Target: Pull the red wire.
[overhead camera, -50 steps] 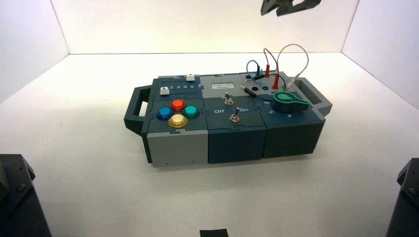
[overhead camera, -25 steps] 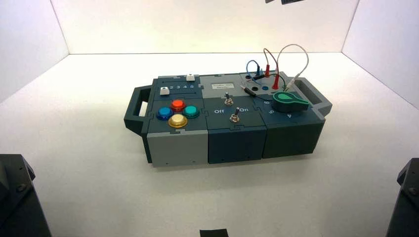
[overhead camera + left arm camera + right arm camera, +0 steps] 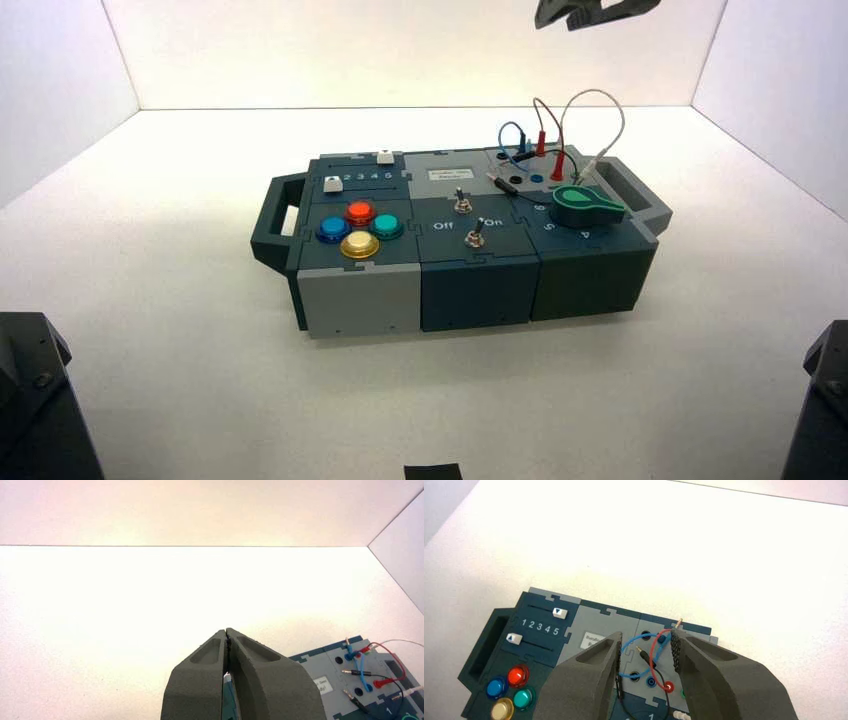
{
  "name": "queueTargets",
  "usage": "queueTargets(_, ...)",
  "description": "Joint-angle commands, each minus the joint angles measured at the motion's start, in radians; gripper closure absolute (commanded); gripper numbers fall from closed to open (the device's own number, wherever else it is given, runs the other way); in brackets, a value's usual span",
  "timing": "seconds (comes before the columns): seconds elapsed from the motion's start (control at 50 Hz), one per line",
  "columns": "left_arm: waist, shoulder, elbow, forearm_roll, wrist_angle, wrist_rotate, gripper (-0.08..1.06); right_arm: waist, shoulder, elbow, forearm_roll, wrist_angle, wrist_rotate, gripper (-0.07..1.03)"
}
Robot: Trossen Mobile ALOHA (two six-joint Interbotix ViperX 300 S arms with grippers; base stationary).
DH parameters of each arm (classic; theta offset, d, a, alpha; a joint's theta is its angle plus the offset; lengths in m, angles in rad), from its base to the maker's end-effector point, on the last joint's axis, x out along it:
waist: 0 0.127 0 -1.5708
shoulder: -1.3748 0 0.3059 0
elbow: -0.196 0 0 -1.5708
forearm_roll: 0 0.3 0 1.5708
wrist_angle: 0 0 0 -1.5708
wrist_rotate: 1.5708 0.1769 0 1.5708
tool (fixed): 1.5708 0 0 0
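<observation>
The red wire (image 3: 547, 118) arches over the box's (image 3: 480, 270) far right section, with one red plug (image 3: 541, 144) farther back and one (image 3: 557, 168) nearer the green knob. My right gripper (image 3: 556, 20) hangs open high above that section, clear of the wires. In the right wrist view the red wire (image 3: 652, 652) and its red plug (image 3: 668, 686) show between the spread fingers of the right gripper (image 3: 646, 639), far below them. My left gripper (image 3: 227, 631) is shut on nothing, parked away from the box; the red wire (image 3: 397, 659) lies off to its side.
A blue looped wire (image 3: 631, 642), a loose black plug (image 3: 645, 656) and a long white looped wire (image 3: 600, 100) crowd the red one. A green knob (image 3: 588, 205), two toggle switches (image 3: 468, 220), several coloured buttons (image 3: 358, 228) and two sliders (image 3: 559, 612) fill the box. White walls enclose the table.
The right gripper rose almost out of the top of the high view, then came back down to about where it was. The box and wires have not moved.
</observation>
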Motion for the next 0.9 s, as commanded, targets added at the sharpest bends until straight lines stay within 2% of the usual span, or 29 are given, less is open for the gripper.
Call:
queueTargets(0.02,-0.005,-0.002,-0.038,-0.002,-0.008,-0.005,1.01,0.005,-0.002,-0.011,-0.003,-0.008,-0.002,0.44)
queueTargets(0.9,-0.011,0.031,-0.032,0.0,-0.003,-0.005,1.01,0.005,0.043,-0.005,-0.011,-0.008,0.0,0.45)
